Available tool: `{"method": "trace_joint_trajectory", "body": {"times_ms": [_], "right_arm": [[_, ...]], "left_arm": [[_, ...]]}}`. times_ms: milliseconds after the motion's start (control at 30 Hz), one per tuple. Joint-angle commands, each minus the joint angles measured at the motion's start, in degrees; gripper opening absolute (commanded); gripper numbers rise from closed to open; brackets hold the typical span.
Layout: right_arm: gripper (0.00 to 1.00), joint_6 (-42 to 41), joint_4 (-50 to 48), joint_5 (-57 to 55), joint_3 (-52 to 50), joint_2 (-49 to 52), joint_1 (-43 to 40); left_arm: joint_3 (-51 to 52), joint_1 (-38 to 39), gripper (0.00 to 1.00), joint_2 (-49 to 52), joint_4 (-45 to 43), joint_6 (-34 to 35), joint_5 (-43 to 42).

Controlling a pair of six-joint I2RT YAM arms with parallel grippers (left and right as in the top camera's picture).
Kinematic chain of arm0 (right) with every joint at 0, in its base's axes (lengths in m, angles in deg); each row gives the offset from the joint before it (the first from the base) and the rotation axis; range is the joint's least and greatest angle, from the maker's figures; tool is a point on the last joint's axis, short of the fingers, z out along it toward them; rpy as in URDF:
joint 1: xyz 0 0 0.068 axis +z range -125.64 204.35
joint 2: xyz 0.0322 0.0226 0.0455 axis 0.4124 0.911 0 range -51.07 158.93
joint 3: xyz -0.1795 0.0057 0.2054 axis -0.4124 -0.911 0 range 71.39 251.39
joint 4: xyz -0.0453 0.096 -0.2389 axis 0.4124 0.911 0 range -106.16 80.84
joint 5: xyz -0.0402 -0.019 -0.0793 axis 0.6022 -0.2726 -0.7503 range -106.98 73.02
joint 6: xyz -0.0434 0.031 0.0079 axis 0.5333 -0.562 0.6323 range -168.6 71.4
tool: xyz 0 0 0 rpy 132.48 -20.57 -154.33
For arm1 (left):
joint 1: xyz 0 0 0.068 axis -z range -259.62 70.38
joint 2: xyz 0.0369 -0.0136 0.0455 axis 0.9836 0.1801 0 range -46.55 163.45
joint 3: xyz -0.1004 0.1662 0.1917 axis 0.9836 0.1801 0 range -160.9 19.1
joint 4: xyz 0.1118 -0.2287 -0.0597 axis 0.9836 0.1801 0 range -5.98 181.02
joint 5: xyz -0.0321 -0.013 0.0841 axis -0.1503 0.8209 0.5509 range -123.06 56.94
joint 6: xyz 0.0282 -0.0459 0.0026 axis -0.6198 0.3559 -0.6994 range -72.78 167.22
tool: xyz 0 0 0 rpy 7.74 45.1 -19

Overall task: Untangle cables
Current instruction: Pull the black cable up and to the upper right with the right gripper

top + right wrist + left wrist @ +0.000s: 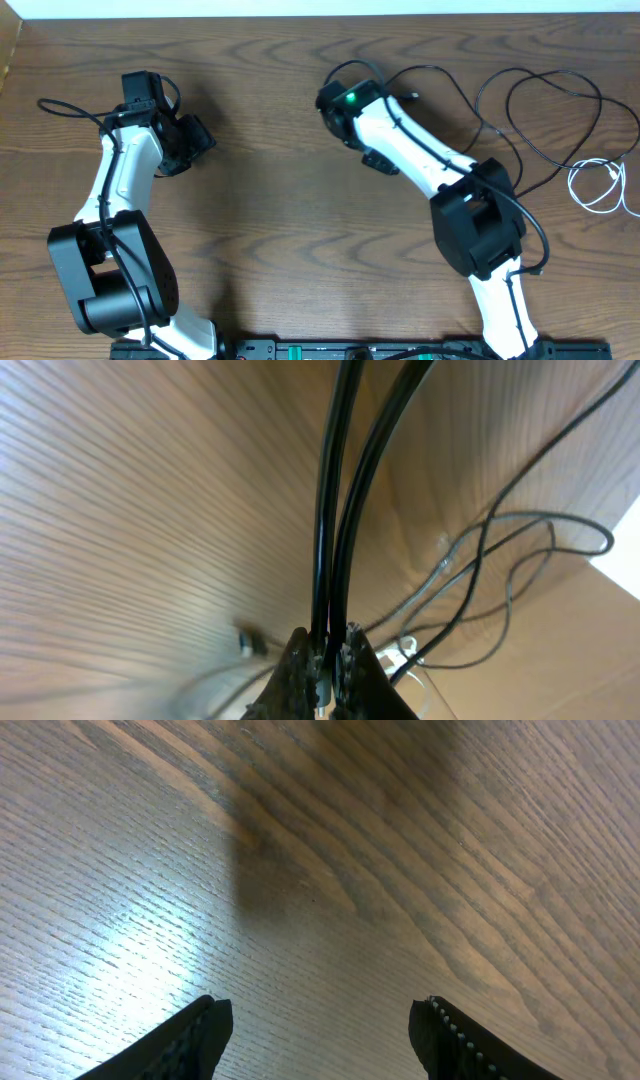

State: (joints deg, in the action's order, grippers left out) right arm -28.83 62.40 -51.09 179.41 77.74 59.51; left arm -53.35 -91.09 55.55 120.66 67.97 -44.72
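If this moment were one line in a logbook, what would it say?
left arm: jaws open, empty, over table | right arm: jaws shut on black cable | white cable: loose at table's right edge

cables [530, 150] on table [270, 200], far right

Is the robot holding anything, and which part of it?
The right pincer pinches two black cable strands along the cord, not at a plug. The left pincer is open and empty.

No readable text, no labels, no brand names, no numbers, no signs in any view
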Motion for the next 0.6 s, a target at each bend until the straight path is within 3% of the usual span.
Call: {"method": "trace_joint_trajectory", "body": {"times_ms": [0, 333, 567], "right_arm": [[0.01, 3.48, 0.09, -3.39, 0.94, -1.64, -4.09], [0.01, -0.04, -0.13, 3.34, 0.94, -1.64, -17.49], [0.01, -0.28, -0.11, 17.22, 0.94, -1.64, -23.78]], "left_arm": [[0.11, 0.17, 0.63, -0.31, 0.11, -0.13, 0.37], [0.11, 0.17, 0.63, -0.31, 0.11, -0.11, 0.37], [0.11, 0.17, 0.63, -0.31, 0.11, -0.11, 0.37]]}}
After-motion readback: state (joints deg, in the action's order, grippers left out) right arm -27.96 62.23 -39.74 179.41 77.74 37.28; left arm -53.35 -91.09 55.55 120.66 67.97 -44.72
